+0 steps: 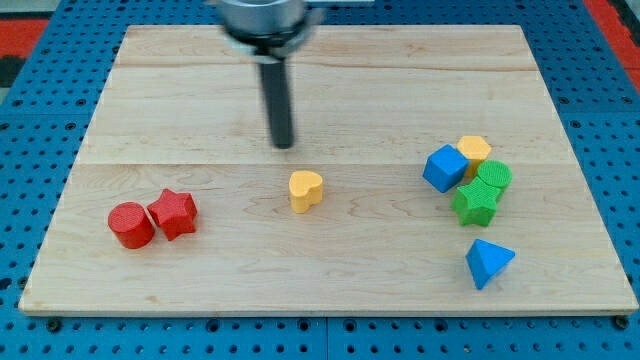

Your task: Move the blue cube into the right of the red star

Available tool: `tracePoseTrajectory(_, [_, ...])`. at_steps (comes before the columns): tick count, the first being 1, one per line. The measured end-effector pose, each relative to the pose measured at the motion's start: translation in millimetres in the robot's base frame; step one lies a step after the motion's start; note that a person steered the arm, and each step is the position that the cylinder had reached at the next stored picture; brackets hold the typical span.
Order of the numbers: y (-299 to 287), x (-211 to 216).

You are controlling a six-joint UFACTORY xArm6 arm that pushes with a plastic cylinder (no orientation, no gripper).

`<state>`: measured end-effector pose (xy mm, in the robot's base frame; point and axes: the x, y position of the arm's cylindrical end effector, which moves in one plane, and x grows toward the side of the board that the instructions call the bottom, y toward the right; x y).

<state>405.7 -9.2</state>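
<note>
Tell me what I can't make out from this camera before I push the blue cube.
- Arm: cut off by the view's top edge; only the rod and my tip show, above the yellow heart, far from the blue cube.
- Yellow block: partly hidden behind the blue cube; its shape is unclear.
- Two green blocks: packed together; their shapes are hard to tell.
- Red star: a gap from the red cylinder cannot be judged.
</note>
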Motion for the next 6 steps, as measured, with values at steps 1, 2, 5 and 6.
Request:
tracePoseTrajectory(1, [117, 0])
tracePoseTrajectory(2, [173, 0])
tracePoseTrajectory(5, [173, 43])
tracePoseTrajectory(6, [127, 51])
